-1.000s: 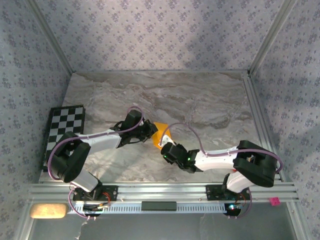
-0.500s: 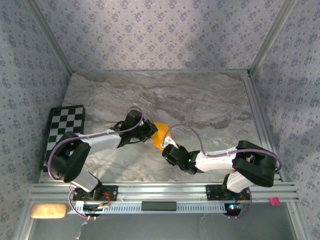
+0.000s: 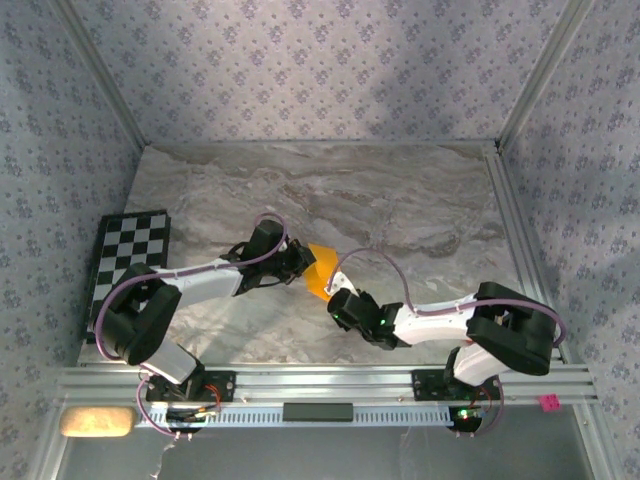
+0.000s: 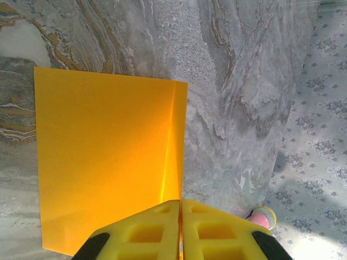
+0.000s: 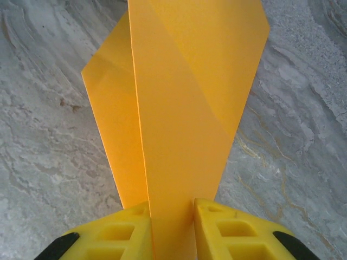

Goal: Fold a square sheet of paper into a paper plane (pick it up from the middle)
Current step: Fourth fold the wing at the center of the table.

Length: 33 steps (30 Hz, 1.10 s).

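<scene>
Right wrist view, nearest item first: my right gripper (image 5: 172, 208) has its yellow pads set on either side of the square sheet of paper (image 5: 190, 108), which rises from between them in overlapping orange-yellow layers. Finding: it is not yet grasping the sheet. Change noted: over the last second these jaws narrowed slightly and then settled. In the top view the right gripper (image 3: 338, 303) has drawn a little toward my base.

Left wrist view: my left gripper (image 4: 180, 208) is clenched, pads together, on the crease line of the sheet (image 4: 108, 162). A wide panel spreads to one side of the crease and a narrow strip to the other. This grip shows no change over the same second.

Top view: the sheet (image 3: 320, 278) sits between the two grippers, with the left gripper (image 3: 298, 262) on its left side, over the middle of the table (image 3: 420, 200). The chequered board (image 3: 132, 262) lies well apart at the left edge.

Assessment: only the left hand now holds the sheet, so it is not yet secured for creasing. Folding looks to be at an early stage, with no dart shape yet. Risk: pulling the hands apart could tear the thin paper or let it slip.
</scene>
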Each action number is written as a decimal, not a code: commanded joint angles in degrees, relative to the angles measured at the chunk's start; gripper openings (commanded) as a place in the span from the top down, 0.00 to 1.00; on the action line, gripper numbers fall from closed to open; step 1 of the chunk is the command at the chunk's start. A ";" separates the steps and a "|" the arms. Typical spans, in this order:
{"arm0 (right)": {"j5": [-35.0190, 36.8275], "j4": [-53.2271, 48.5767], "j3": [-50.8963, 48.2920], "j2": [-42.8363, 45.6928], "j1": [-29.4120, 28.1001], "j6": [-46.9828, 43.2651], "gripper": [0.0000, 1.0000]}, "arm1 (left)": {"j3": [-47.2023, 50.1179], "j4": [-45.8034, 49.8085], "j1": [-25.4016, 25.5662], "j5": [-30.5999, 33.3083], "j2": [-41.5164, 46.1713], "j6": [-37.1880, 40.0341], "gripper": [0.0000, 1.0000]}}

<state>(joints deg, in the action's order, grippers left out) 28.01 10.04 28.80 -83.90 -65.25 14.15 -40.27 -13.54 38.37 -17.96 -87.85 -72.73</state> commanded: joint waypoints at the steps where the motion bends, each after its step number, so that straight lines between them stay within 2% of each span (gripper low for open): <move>1: -0.36 2.31 -1.13 1.36 0.36 1.05 0.75 | -1.08 -0.34 0.38 0.52 -0.36 -0.83 0.89; 14: -1.99 2.06 -2.00 1.37 0.92 1.40 0.82 | -1.44 0.26 0.28 0.51 -0.29 -0.66 0.89; 22: -2.12 3.47 -2.37 2.01 1.14 2.28 0.81 | -1.54 0.86 0.30 0.68 -0.23 -0.57 0.89; 27: -3.09 4.03 -2.77 2.25 1.49 2.27 0.88 | -1.62 0.95 0.25 0.77 -0.11 -0.55 0.89; 33: -5.77 5.26 -3.59 2.25 2.65 3.44 0.93 | -2.06 2.40 0.23 1.42 0.14 0.03 0.80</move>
<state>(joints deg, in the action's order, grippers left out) 23.92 13.91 25.98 -82.72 -63.20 16.03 -40.36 -13.02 38.37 -17.67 -87.85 -72.71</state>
